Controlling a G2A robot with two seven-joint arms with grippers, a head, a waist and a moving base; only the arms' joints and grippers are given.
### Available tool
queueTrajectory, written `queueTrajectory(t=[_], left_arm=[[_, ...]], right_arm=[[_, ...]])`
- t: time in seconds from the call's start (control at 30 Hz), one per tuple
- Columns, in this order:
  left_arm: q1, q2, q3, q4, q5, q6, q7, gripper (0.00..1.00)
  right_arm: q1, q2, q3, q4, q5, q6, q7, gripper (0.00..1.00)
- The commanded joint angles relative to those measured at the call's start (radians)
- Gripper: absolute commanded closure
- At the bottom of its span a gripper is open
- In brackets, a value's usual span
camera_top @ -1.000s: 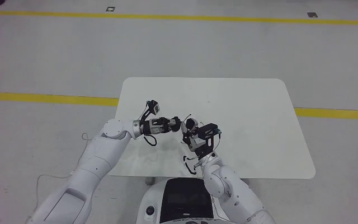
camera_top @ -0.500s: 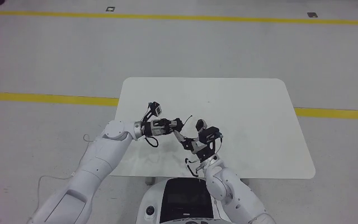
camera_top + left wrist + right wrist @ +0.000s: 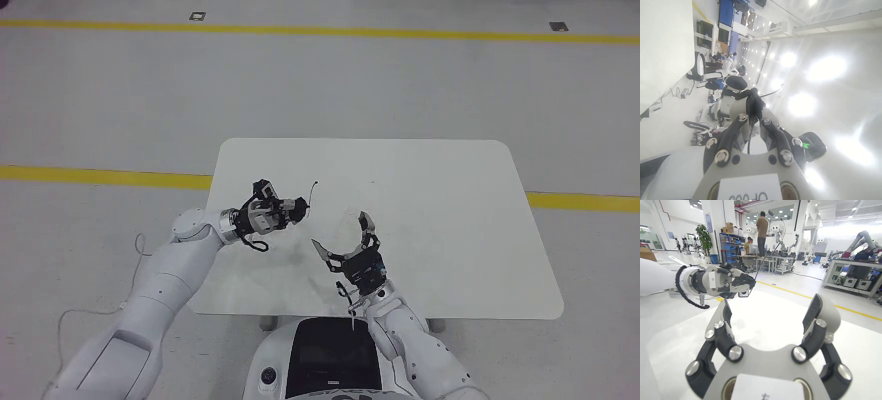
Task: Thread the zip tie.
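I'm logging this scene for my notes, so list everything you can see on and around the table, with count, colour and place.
zip tie: one, black, held above the table's near left part, free end sticking out past the gripper.
table: one, white, in front of the robot.
floor lines: two, yellow, one running behind the table's middle, one farther off.
left gripper: one, black and grey, shut on the zip tie.
right gripper: one, black and grey, open and empty, over the table's middle, apart from the left gripper.
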Motion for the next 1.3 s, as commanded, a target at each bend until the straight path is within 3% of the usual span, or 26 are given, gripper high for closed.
queueTrajectory(t=[0.0, 0.13, 0.2, 0.27, 0.37, 0.43, 0.5, 0.73, 0.9, 1.07, 1.13, 1.27], left_arm=[[0.001, 0.0, 0.0, -0.001, -0.001, 0.004, -0.002, 1.0], [0.012, -0.001, 0.006, -0.019, 0.004, 0.009, 0.033, 1.0], [0.027, -0.006, 0.018, -0.041, -0.066, 0.107, -0.024, 1.0], [0.027, -0.007, 0.034, -0.049, -0.097, 0.186, -0.024, 1.0], [0.022, -0.009, 0.052, -0.039, -0.134, 0.257, -0.024, 1.0], [0.01, -0.012, 0.063, -0.01, -0.156, 0.295, -0.024, 1.0], [-0.004, -0.016, 0.076, -0.001, -0.148, 0.286, -0.024, 1.0], [0.004, -0.016, 0.076, -0.014, -0.15, 0.285, 0.002, 1.0], [0.023, -0.013, 0.071, -0.042, -0.187, 0.337, -0.001, 1.0], [0.028, -0.013, 0.068, -0.047, -0.216, 0.354, 0.006, 1.0], [0.028, -0.014, 0.069, -0.047, -0.217, 0.356, 0.005, 1.0], [0.028, -0.014, 0.069, -0.047, -0.217, 0.356, 0.005, 1.0]], right_arm=[[0.0, 0.0, 0.0, 0.0, 0.001, -0.001, 0.0, 0.0], [0.007, 0.001, 0.0, 0.004, -0.015, 0.026, 0.011, 0.0], [0.021, 0.007, -0.024, 0.02, -0.015, 0.032, -0.004, 0.0], [0.045, 0.018, -0.052, 0.044, -0.015, 0.09, -0.02, 0.0], [0.077, 0.033, -0.104, 0.073, -0.015, 0.163, -0.042, 0.0], [0.104, 0.045, -0.142, 0.099, -0.015, 0.276, -0.071, 0.0], [0.114, 0.05, -0.155, 0.108, -0.015, 0.281, -0.08, 0.0], [0.117, 0.051, -0.156, 0.108, -0.015, 0.276, -0.075, 0.0], [0.133, 0.059, -0.177, 0.12, -0.015, 0.281, -0.112, 0.0], [0.153, 0.072, -0.193, 0.14, -0.015, 0.281, -0.171, 0.0], [0.157, 0.076, -0.197, 0.147, -0.015, 0.281, -0.186, 0.2], [0.167, 0.082, -0.211, 0.154, -0.015, 0.281, -0.202, 0.46]])
